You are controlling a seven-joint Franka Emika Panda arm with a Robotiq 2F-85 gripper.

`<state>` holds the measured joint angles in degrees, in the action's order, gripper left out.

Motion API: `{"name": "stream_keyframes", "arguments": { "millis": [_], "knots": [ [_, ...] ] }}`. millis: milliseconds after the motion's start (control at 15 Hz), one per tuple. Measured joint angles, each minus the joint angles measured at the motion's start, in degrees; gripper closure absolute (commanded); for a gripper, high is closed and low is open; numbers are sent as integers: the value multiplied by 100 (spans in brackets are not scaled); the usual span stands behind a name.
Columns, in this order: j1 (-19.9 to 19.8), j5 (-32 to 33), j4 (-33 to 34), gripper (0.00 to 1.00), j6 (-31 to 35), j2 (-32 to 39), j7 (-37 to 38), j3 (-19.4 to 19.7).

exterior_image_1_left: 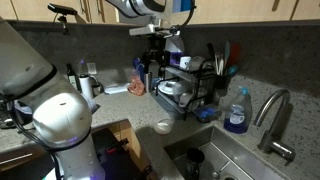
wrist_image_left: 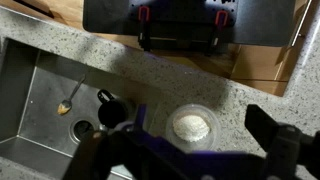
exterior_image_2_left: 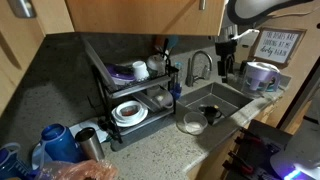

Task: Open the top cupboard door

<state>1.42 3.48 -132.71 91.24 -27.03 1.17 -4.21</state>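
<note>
Where the arm [exterior_image_1_left: 135, 8] comes in along the upper edge in both exterior views, it is stretched high, just under the wall cupboards, its white links bent so that the wrist points down; the gripper [exterior_image_1_left: 152, 45] hangs below it, in front of the dark backsplash and above the dish rack [exterior_image_1_left: 185, 90]; in an exterior view the same gripper [exterior_image_2_left: 228, 50] sits over the far end of the sink [exterior_image_2_left: 228, 92], close to the faucet [exterior_image_2_left: 200, 66].

The top cupboard door [exterior_image_2_left: 130, 15] is part of the wooden row across the top; it looks flush with its neighbours, so shut; the gripper is below its lower edge and has no hold on it.

In the wrist view the gripper [wrist_image_left: 180, 45] enters from the bottom, so that picture stands upright; its two black fingers [wrist_image_left: 141, 40] stand wide apart with nothing between them; below them lie speckled counter [wrist_image_left: 250, 95], a small bowl [wrist_image_left: 192, 127] beside the sink, and a dark cup [wrist_image_left: 110, 110] inside the basin; a wooden surface shows behind the fingers, though I cannot tell what it belongs to.

The robot's white base [exterior_image_1_left: 60, 120] fills the near left of an exterior view; a blue soap bottle [exterior_image_1_left: 237, 112] stands by the faucet; a pitcher [exterior_image_2_left: 262, 75] and a framed sign [exterior_image_2_left: 283, 45] sit at the right of an exterior view.
</note>
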Motion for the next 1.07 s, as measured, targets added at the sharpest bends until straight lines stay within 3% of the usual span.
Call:
{"name": "stream_keyframes", "arguments": {
  "millis": [667,1067],
  "knots": [
    [21,-99,72,0,142,-491,4,51],
    [217,-413,100,0,1009,-1180,4,60]
  ]
}}
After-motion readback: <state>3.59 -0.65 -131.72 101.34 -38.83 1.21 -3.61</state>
